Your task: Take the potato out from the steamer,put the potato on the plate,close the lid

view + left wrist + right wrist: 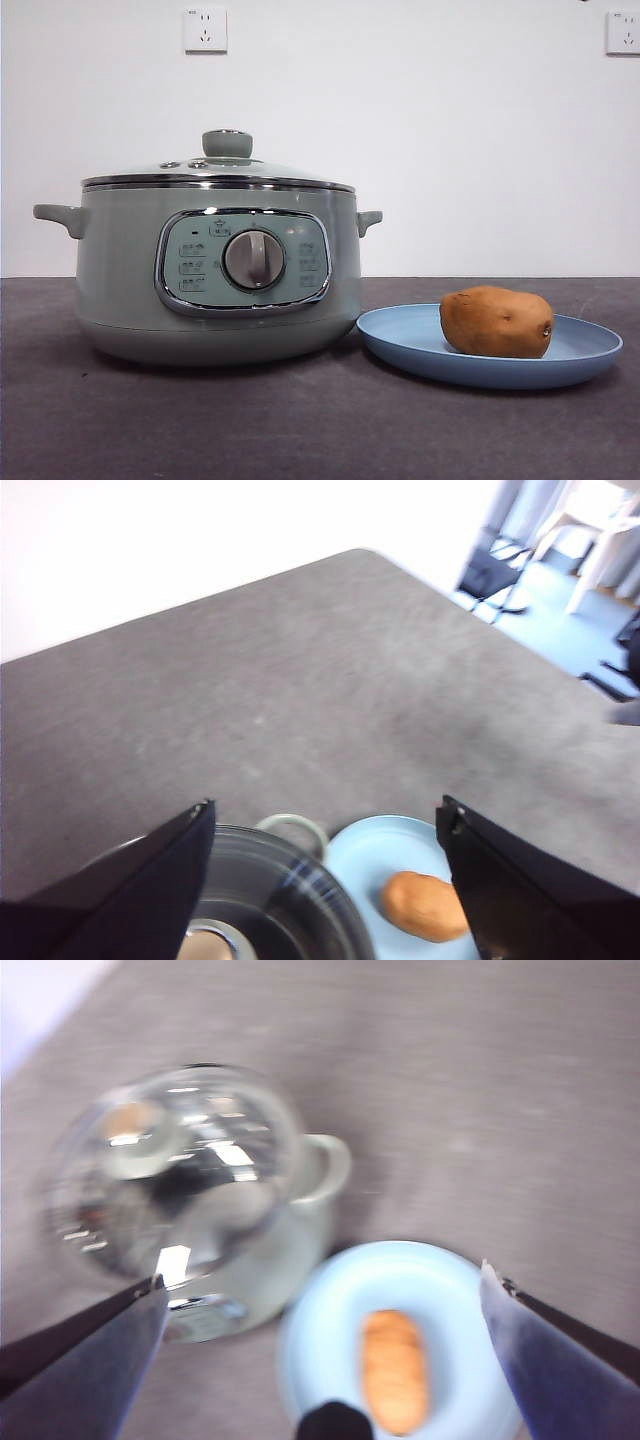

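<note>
The brown-orange potato (496,322) lies on the light-blue plate (590,352) to the right of the steamer (120,290). The glass lid (225,165) with its green knob sits on the steamer's rim. The potato (425,905), plate (360,855) and lid (270,895) also show in the left wrist view, and in the right wrist view the potato (394,1368), plate (330,1330) and lid (180,1170) show again. My left gripper (325,880) is open and empty, high above the pot and plate. My right gripper (320,1360) is open and empty, high above them too.
The grey table (300,430) has free room in front of the pot and plate. Two wall sockets (205,29) are on the white wall behind. The table's far corner and chairs (495,575) show in the left wrist view.
</note>
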`<state>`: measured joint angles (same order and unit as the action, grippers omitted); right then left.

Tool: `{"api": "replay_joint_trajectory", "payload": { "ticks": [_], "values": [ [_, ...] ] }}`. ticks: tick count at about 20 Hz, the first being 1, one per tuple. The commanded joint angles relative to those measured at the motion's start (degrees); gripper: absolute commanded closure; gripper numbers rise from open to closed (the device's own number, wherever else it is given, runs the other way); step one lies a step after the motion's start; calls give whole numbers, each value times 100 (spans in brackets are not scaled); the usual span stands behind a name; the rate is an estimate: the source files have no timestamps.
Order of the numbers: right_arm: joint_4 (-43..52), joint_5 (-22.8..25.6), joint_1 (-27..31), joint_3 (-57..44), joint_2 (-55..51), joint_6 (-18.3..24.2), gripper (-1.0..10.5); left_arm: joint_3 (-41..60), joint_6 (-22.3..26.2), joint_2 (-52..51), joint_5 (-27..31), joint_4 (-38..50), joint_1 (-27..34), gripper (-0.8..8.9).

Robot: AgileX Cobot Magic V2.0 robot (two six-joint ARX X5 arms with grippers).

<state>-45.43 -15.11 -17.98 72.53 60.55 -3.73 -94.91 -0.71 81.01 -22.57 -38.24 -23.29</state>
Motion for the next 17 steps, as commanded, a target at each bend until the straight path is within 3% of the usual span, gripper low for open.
{"api": "replay_joint_trajectory", "payload": {
  "ticks": [1,3,4,5,6,17],
  "values": [
    [31,-157,-7,70,9,59,415,-9,28,-560,-52,-190,-2,437],
    [33,-153,-13,127,7,59,491,-9,146,-1029,-26,-516,-2,451],
    [35,-151,-13,149,7,74,612,-9,310,-1222,-22,-704,-2,542],
    [50,-144,-13,168,7,153,801,-9,575,-1401,-28,-946,-2,729],
    [83,-144,-13,168,7,258,981,-9,809,-1572,-17,-1204,-2,811],
    [144,-103,0,168,-4,273,947,-9,726,-1856,-2,-2192,0,817]
  ]
}}
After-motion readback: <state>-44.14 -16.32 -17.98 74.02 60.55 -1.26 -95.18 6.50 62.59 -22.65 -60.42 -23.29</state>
